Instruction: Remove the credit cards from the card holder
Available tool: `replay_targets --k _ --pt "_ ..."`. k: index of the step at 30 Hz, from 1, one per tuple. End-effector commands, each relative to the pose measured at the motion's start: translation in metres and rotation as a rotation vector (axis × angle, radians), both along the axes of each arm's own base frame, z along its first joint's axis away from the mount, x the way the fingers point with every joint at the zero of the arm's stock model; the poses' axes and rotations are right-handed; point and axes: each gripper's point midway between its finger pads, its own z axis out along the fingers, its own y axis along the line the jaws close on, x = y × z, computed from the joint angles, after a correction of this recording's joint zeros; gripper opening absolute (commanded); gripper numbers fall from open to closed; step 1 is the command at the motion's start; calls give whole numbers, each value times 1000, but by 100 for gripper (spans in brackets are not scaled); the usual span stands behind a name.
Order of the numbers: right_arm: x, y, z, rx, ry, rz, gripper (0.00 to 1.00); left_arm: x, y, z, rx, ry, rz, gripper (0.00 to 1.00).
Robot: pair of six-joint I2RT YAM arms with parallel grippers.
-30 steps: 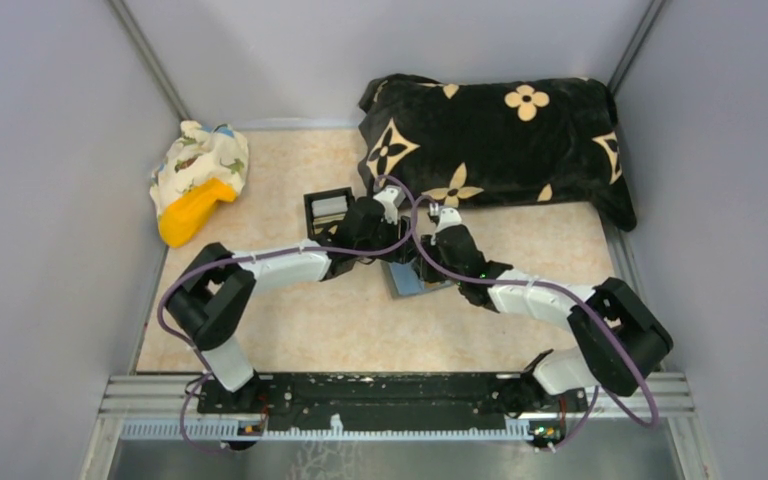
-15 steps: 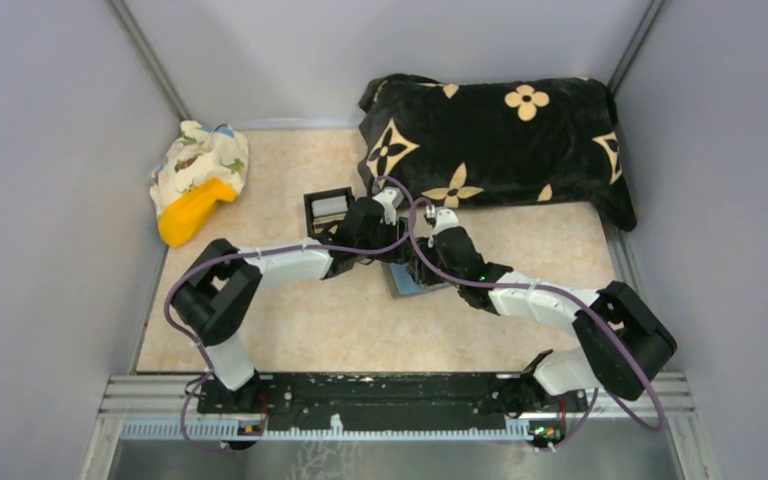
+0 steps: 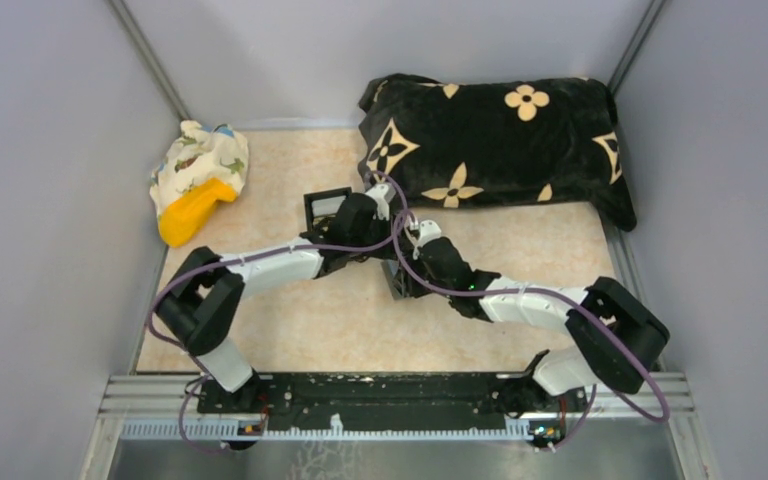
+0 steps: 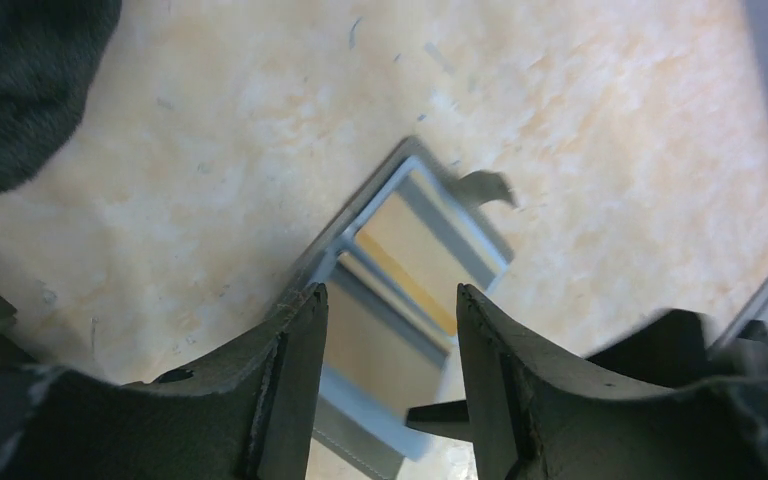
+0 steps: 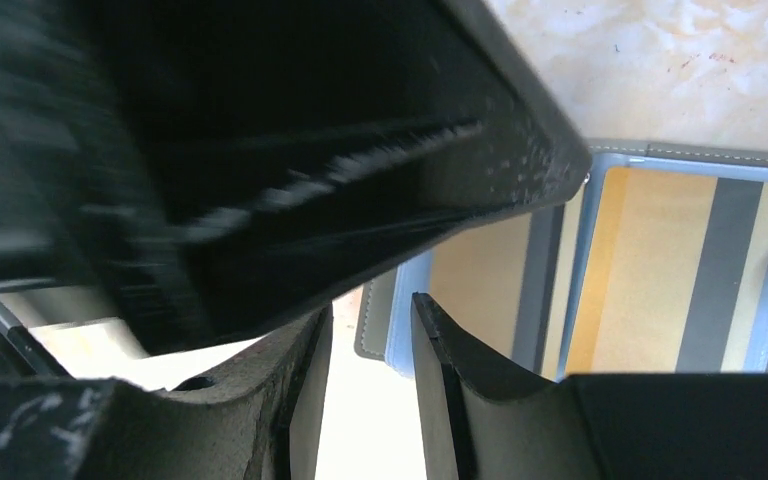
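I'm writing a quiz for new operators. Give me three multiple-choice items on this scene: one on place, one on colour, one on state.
1. Where does the card holder lie? A) on the pillow B) on the table C) inside the black box
2. What colour is its inner face? A) red B) light blue C) green
3. What state is it in? A) open, cards in its pockets B) shut C) open, empty
Answers: B, it lies flat on the table; B, a light-blue rim frames the cards; A, gold cards sit in the spread holder.
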Motion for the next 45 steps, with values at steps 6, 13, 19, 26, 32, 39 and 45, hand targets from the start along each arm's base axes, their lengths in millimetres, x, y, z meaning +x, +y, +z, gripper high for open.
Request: replay_targets --k 6,13,19,26,32,39,45 --pt "5 0 15 16 -52 -31 36 -7 -3 60 -111 -85 -34 56" --pt "9 -16 33 32 -119 -78 33 -20 -15 41 -147 -17 -103 56" --pt "23 -69 19 35 -64 -188 37 -34 -18 29 -192 55 -119 53" --pt "42 -82 22 14 -92 -234 40 -62 -19 1 -228 198 -137 50" --pt "48 -68 36 86 -110 -214 13 -78 -16 -28 -202 287 -144 49" --pt "44 -54 27 125 -76 -157 10 -79 -7 -47 -146 300 -114 45" --pt "39 -42 1 179 -2 -120 10 -79 -6 -54 -128 300 -125 16"
